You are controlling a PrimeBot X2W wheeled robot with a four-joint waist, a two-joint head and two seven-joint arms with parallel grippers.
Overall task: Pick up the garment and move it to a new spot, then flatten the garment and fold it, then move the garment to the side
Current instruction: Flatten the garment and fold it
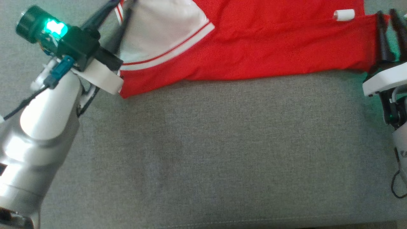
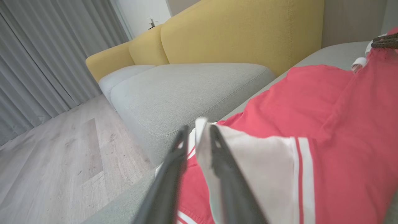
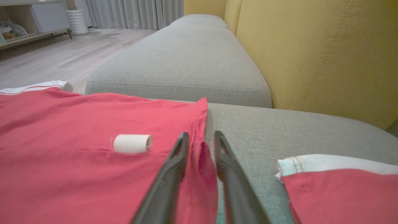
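Across the far strip of the head view, the red knit garment (image 1: 254, 47) with its white, red-striped sleeve panel is lying stretched on the grey woven sofa seat cushion (image 1: 222, 143), its long axis running left to right. The left end effector (image 1: 124, 8) is sitting at the white-sleeve end and the right end effector (image 1: 387, 16) at the opposite red edge, so each arm is nearest its own end. A small white cylinder (image 1: 344, 15) is resting on the cloth near the right end. Toward the robot a wide stretch of bare cushion is lying open, which I judge to be room for dragging or folding.

Along the left wrist view, the left end effector (image 2: 199, 129) is holding its fingers slightly apart around the upright white sleeve hem (image 2: 201, 124), with a gap showing beside the hem. The cushion edge is dropping to the pale wood floor (image 2: 62, 161) just alongside.

Along the right wrist view, the right end effector (image 3: 200, 135) is straddling a raised ridge of red cloth; whether it is pinching I cannot tell. Bare cushion is lying beyond the garment's edge, and the yellow upholstered backrest (image 3: 326, 56) is walling that side.
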